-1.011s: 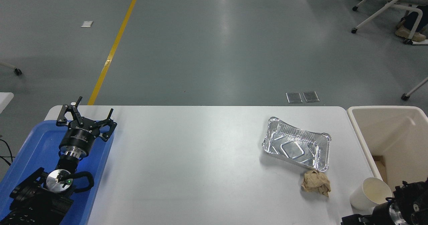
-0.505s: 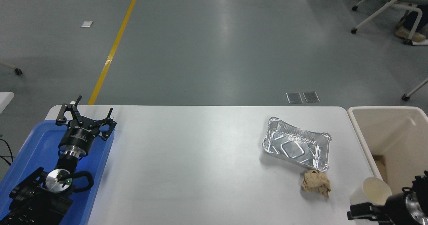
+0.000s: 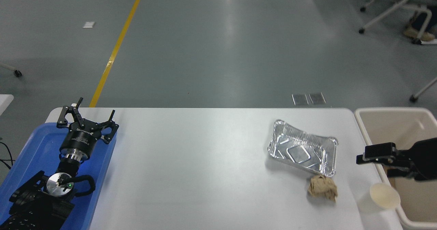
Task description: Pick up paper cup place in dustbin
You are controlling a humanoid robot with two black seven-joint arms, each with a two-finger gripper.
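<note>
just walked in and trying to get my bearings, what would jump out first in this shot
The shiny foil tray on the right half of the white table catches the eye first, with a crumpled brown paper ball just in front of it. Near the table's right front corner a paper cup stands upright beside the cream dustbin, with the right hand hovering above it, not holding it. The left hand is parked, fingers open, over a blue tray at the left edge.

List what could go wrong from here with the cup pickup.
1. The cup stands at the table's near right corner, close against the dustbin rim; a sideways nudge could tip it or push it off.
2. The right gripper hangs beyond the cup over the bin rim, so coming down it may hit the rim.
3. The paper ball lies just left, leaving little room.
</note>
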